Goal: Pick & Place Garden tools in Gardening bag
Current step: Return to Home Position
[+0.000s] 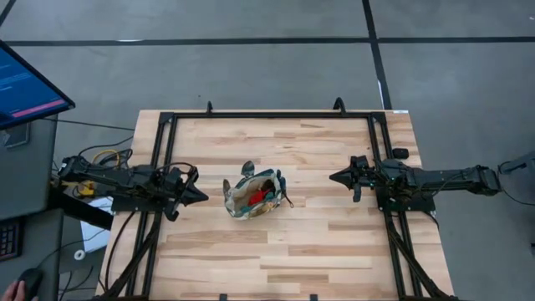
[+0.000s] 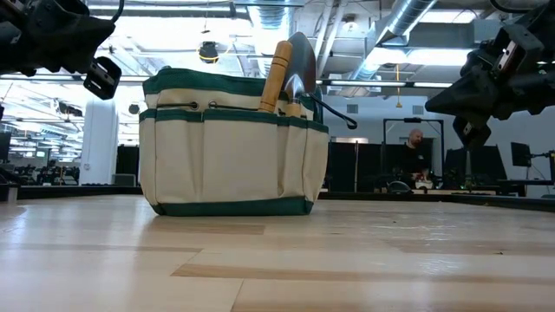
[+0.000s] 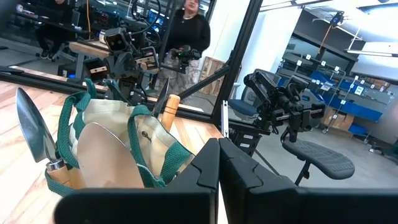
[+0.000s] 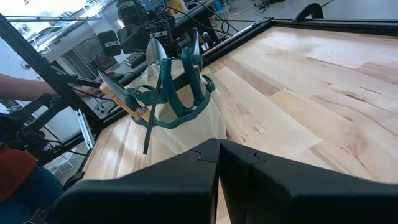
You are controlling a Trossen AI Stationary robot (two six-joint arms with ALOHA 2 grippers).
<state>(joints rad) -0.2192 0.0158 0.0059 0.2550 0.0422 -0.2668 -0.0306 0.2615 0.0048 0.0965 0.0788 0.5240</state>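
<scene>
The beige gardening bag point(image 1: 255, 194) with green trim stands upright on its base in the middle of the table. Garden tools stick up out of it: a wooden trowel handle point(image 2: 277, 76), a silver blade point(image 2: 301, 59), a dark shears handle point(image 2: 340, 114) and something red point(image 1: 264, 196). My left gripper point(image 1: 203, 197) hovers shut just left of the bag, pointing at it. My right gripper point(image 1: 333, 177) hovers shut to the bag's right, farther off. Both wrist views show the bag point(image 3: 118, 152) point(image 4: 180, 109) beyond shut fingers point(image 3: 219, 146) point(image 4: 219, 144).
A black frame point(image 1: 267, 114) runs along the table's far edge and down both sides under the arms. Bare wood lies in front of and behind the bag. A person's arm point(image 4: 28, 93) shows beyond the table's left side, and people point(image 3: 186, 37) stand in the room.
</scene>
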